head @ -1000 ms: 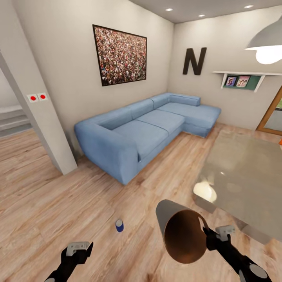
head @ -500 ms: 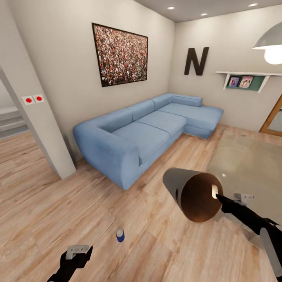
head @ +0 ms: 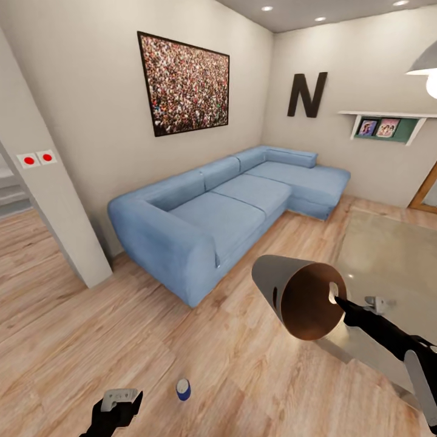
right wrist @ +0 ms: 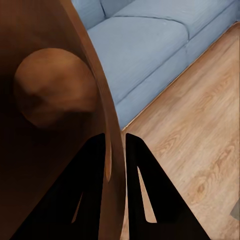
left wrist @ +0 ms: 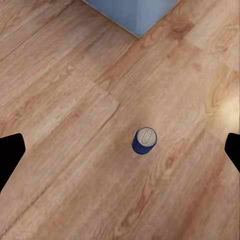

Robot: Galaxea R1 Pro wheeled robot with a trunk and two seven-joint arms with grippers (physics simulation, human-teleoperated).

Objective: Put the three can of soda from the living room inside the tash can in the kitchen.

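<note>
The left gripper (head: 124, 402) is seen nearest, low over the wood plank floor (head: 73, 340), its jaws spread wide with nothing between them. Just beside it, a blue soda can (head: 183, 389) stands upright on the floor, on the near side of the sofa (head: 224, 212) and well apart from it; through the left wrist camera the can (left wrist: 144, 140) is viewed from above, between the parted fingertips. Further on, the trash can (head: 300, 294) is held tipped on its side above the floor, its brown mouth turned toward the camera, the right gripper (head: 343, 303) pinched on its rim (right wrist: 111, 150). Near the sofa's chaise end, a glass table (head: 388, 267) is seen. Behind the sofa, a framed picture (head: 184, 84) is hung on the wall.
</note>
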